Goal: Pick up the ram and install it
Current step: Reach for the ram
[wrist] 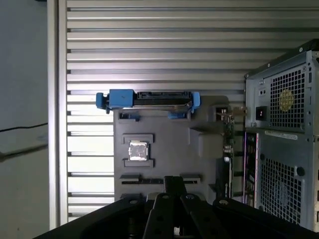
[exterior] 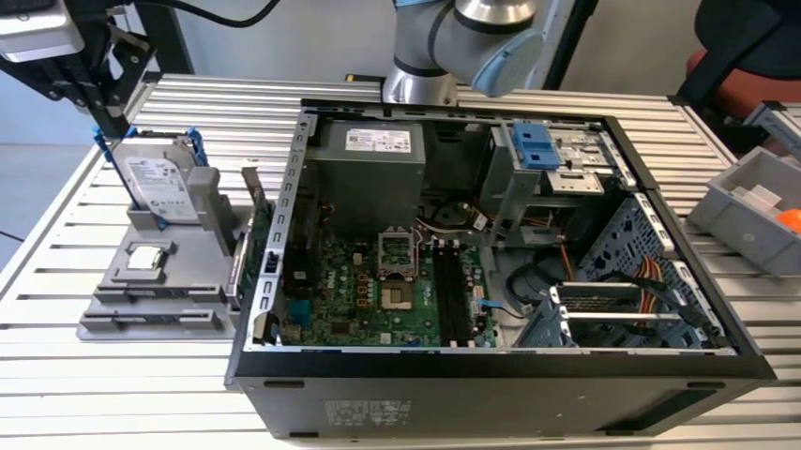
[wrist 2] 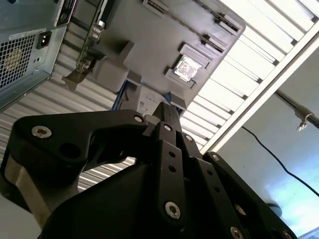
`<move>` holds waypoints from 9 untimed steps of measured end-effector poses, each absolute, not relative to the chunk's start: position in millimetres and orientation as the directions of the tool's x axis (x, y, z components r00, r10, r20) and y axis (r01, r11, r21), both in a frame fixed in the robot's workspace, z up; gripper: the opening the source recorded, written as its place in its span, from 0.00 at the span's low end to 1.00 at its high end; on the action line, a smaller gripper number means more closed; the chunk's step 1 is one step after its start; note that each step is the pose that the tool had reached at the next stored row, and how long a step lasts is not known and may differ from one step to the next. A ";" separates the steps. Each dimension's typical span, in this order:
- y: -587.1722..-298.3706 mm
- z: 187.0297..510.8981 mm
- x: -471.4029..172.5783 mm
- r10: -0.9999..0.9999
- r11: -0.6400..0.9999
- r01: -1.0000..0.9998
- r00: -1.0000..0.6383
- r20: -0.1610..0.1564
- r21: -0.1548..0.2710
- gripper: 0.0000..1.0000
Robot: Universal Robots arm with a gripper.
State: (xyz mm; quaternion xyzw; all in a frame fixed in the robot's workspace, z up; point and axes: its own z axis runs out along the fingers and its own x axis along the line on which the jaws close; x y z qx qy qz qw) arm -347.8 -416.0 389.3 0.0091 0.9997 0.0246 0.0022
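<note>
Hanging well above the grey holder (exterior: 138, 328), the gripper (exterior: 116, 120) is pointed straight down. In both wrist views its black fingertips (wrist 2: 167, 110) (wrist: 172, 183) are pressed together, and nothing is clamped between them. The arm's silver and pale blue joint (exterior: 482, 37) is seen past the computer case (exterior: 501, 394), which stands open just beside the holder on the exterior view's right.

A white label is carried by the hard drive (exterior: 160, 183), which stands upright in its blue-tabbed frame at the holder's far end. More labels are fixed to the power supply (exterior: 375, 141) inside the case, to the case's near panel and to its rear. Their print cannot be made out. A small silver chip (wrist: 138, 150) is seated in a square recess at the holder's middle.

The ram (wrist: 144, 180) is taken to be the dark narrow strip set on edge in a long slot of the holder, on the side of the chip away from the hard drive. In the first wrist view it is lined up just beside the fingertips, and it is not gripped.

The holder is laid on a slatted metal table (exterior: 51, 253). Bare slats are left open beyond the hard drive end and on the side away from the case, where the table's edge runs near the holder. Between holder and case only a narrow gap is left, and a green expansion card (exterior: 257, 253) is stood there.
</note>
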 end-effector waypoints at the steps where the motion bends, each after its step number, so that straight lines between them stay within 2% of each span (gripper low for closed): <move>1: -417.1 389.2 -347.8 0.018 0.999 0.018 -1.000 -0.004 0.049 0.00; 9: -425.4 388.6 -347.8 0.018 0.999 0.018 -1.000 -0.003 0.049 0.00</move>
